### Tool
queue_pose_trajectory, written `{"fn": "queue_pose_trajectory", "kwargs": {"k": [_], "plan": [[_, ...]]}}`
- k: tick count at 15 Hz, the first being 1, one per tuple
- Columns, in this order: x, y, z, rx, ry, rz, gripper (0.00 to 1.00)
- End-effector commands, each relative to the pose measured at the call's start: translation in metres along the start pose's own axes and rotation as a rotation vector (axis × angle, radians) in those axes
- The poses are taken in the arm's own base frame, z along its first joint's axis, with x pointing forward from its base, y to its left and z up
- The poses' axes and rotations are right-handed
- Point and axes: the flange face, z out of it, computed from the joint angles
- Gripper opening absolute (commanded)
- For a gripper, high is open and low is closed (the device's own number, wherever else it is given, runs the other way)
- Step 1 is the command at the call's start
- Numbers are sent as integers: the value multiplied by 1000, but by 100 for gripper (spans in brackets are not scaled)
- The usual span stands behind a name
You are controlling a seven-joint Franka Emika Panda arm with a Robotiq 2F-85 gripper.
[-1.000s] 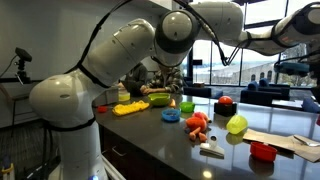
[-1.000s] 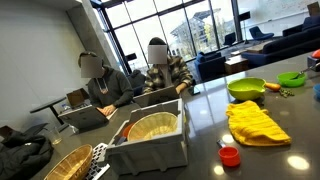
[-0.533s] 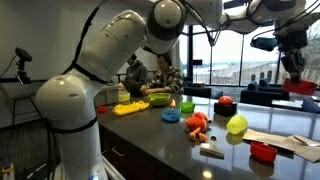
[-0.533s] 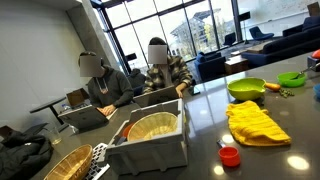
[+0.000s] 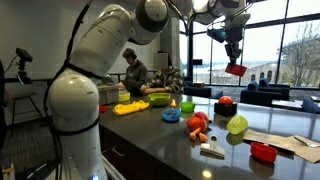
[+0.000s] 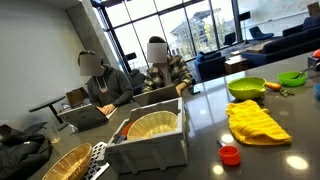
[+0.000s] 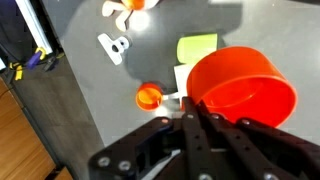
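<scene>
Red bowl [image 5: 236, 70] hanging high in the air in an exterior view, well above the dark counter [image 5: 150, 130], clamped at its rim by the gripper [image 5: 234, 58] pointing down from the arm overhead. Spread on the counter below: a yellow-green cup [image 5: 237, 125], a red fruit [image 5: 226, 102] behind it, an orange toy [image 5: 197, 123], a blue dish [image 5: 171, 115], a small red cup [image 5: 262, 151] near the front edge, a white block [image 5: 211, 151]. Farther back, a yellow cloth [image 5: 128, 108] just beside a green bowl [image 5: 158, 99].

Neither held bowl nor gripper visible in an exterior view along the counter: only a grey bin [image 6: 150, 152] with a wicker basket [image 6: 155, 126] inside, the yellow cloth [image 6: 258, 122], the green bowl [image 6: 246, 88] and a red cup [image 6: 230, 154].

In the wrist view, Red bowl [image 7: 245, 90] filling the right half, open side up and tilted, its near rim squeezed between the black fingers [image 7: 205, 125] of the gripper [image 7: 190, 103], jaws closed on the wall. Far beneath, on the dark counter, an orange cup [image 7: 148, 97], the white block [image 7: 113, 45] and a yellow-green cup [image 7: 197, 47].
</scene>
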Motion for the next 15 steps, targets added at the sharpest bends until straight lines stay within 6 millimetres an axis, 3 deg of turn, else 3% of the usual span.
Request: {"fn": "queue_pose_trajectory", "kwargs": {"k": [1, 4, 6, 12, 15], "plan": [[-74, 25, -18, -69, 5, -28, 1], [-122, 40, -13, -172, -67, -164, 1], [-141, 47, -3, -243, -75, -193, 1], [-142, 54, 43, -412, -90, -180, 1], [-146, 59, 52, -442, -78, -187, 1]]}}
